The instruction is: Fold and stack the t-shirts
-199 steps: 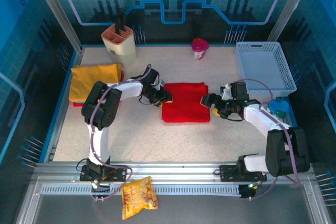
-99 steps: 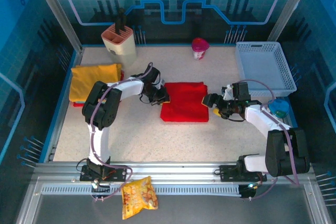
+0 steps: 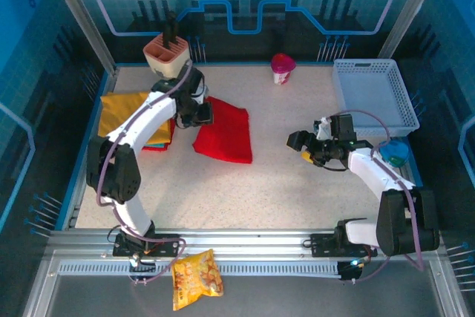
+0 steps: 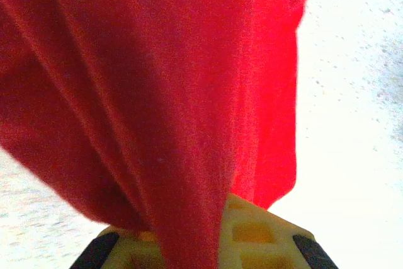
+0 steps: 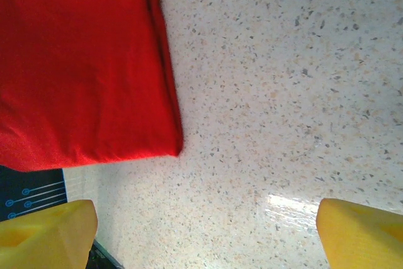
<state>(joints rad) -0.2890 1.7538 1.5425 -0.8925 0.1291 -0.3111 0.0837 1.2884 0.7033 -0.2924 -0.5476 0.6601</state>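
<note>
At the near rail, snack bag (image 3: 197, 278): crinkly yellow-orange packet, lying flat on the metal frame in front of the desk (image 3: 282, 191), beside the left arm's base.
Desk: pale speckled surface, with a glossy patch in the right wrist view.
Right gripper (image 3: 299, 147): jaws set wide, nothing between them. It sits low over bare desk, well apart from the red cloth on its left. The right wrist view shows both yellow fingertips (image 5: 47, 231) at the bottom corners.
Teal object (image 3: 393, 152): rounded, just beside the basket's near corner. Too small to identify.
Red t-shirt (image 3: 226, 135): soft matte cloth, folded into a rough rectangle at mid-desk and skewed. Its far-left edge is raised. The right wrist view shows a smooth rounded fold at one corner, and the left wrist view shows long hanging creases.
Left gripper (image 3: 199, 113): clamped on the raised edge of the red t-shirt, with cloth draping out from between the yellow fingers.
Yellow t-shirt (image 3: 130, 113): mustard cloth, folded flat at the left edge of the desk, near the left gripper.
Basket (image 3: 371, 94): white plastic lattice, rectangular, at the far right.
Cup (image 3: 282, 68): small, pink, at the far edge.
Holder (image 3: 169, 56): peach and cream tub with a dark item upright inside, at the far left.
</note>
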